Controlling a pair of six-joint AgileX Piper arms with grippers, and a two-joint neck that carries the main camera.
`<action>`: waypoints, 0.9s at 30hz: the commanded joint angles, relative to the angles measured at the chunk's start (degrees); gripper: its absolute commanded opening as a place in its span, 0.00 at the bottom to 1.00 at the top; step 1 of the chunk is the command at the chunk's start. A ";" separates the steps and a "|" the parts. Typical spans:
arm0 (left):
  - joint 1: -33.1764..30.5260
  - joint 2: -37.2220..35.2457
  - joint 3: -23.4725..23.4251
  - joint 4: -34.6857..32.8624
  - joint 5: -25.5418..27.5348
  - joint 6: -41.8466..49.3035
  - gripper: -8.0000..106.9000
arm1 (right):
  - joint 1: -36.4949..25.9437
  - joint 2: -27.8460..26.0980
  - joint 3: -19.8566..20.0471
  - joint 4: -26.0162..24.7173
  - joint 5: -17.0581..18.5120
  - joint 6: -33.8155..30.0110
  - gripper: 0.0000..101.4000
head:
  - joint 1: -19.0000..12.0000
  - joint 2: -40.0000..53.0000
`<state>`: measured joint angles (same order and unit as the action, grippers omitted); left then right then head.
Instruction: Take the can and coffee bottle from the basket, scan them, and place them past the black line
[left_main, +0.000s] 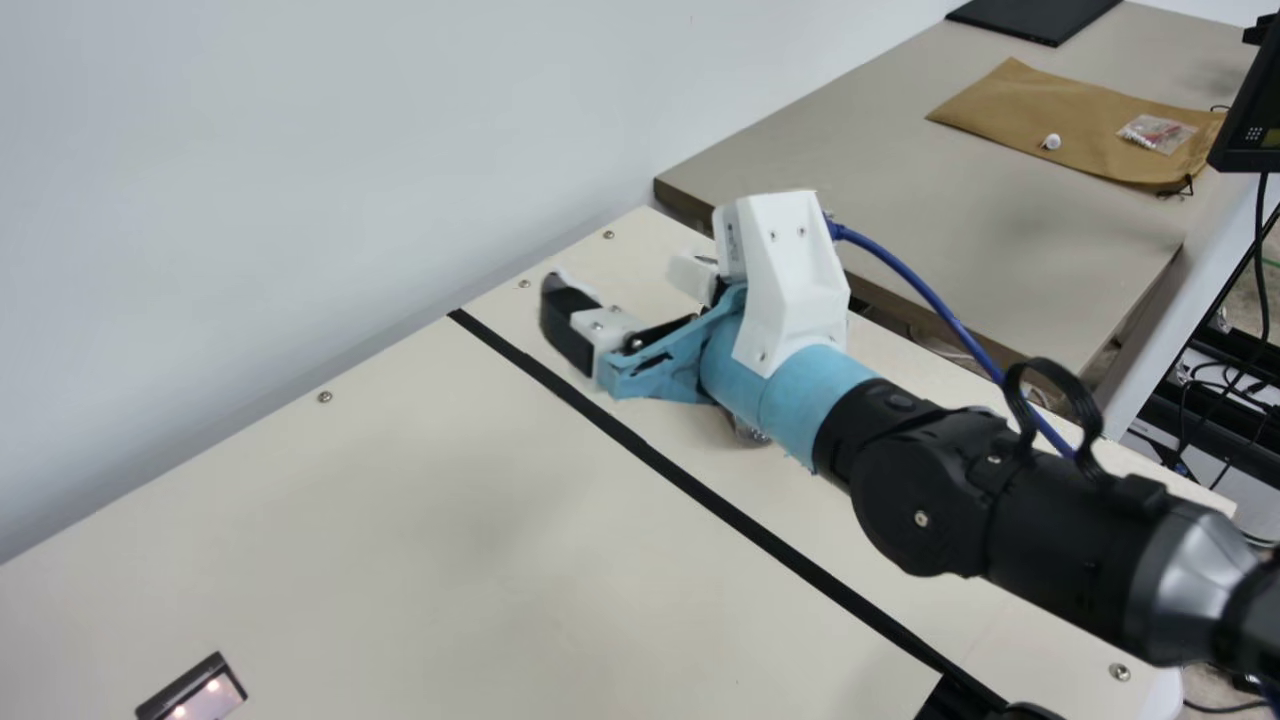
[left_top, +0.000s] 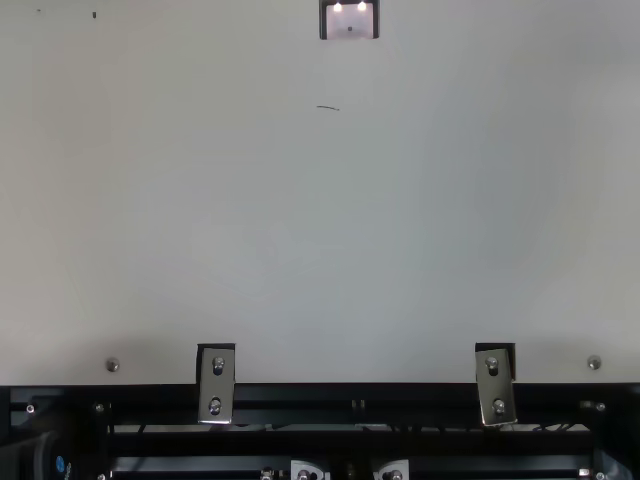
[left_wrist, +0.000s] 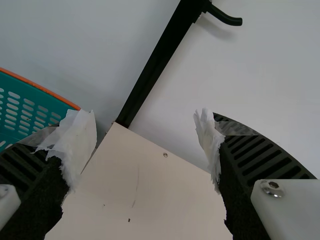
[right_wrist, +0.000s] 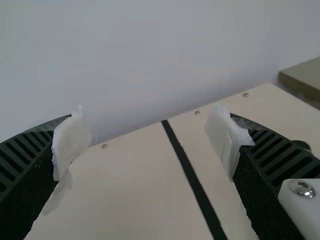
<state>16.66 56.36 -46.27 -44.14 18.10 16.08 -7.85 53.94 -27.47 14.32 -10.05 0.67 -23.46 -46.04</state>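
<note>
My right gripper (left_main: 618, 282) is open and empty over the far part of the table, near the black line (left_main: 640, 449). Behind its wrist, past the line, peeks the shiny edge of an object (left_main: 750, 433), otherwise hidden; whether it is can or bottle I cannot tell. In the right wrist view, the gripper (right_wrist: 147, 130) has its fingers wide apart, the black line (right_wrist: 192, 175) running between them, and a dark round thing (right_wrist: 302, 145) beside one finger. My left gripper (left_wrist: 145, 132) stands open with nothing held, near the teal basket (left_wrist: 30, 107) with an orange rim.
A scanner with lit window (left_main: 205, 697) lies on the table (left_main: 400, 560); the top view has the scanner (left_top: 350, 22) at its upper edge. A white wall runs along the table's back. Beyond the right end stands another table (left_main: 850, 160) holding a brown bag (left_main: 1060, 120).
</note>
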 joint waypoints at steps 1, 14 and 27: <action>0.00 0.00 0.00 0.00 0.00 0.00 0.85 | 2.74 -0.80 -0.95 0.80 2.57 0.14 1.00 | -1.52 2.46; 0.00 0.00 0.00 0.00 0.00 0.00 0.85 | 9.76 -5.95 -6.03 5.14 14.98 0.71 1.00 | -1.54 21.71; 0.00 0.00 0.00 0.00 0.00 0.00 0.85 | 9.31 -15.28 -9.74 4.52 33.27 4.80 1.00 | -1.54 21.71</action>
<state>16.66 56.36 -46.27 -44.14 18.10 16.08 1.47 40.18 -37.24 19.31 19.82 5.03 -23.17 -24.93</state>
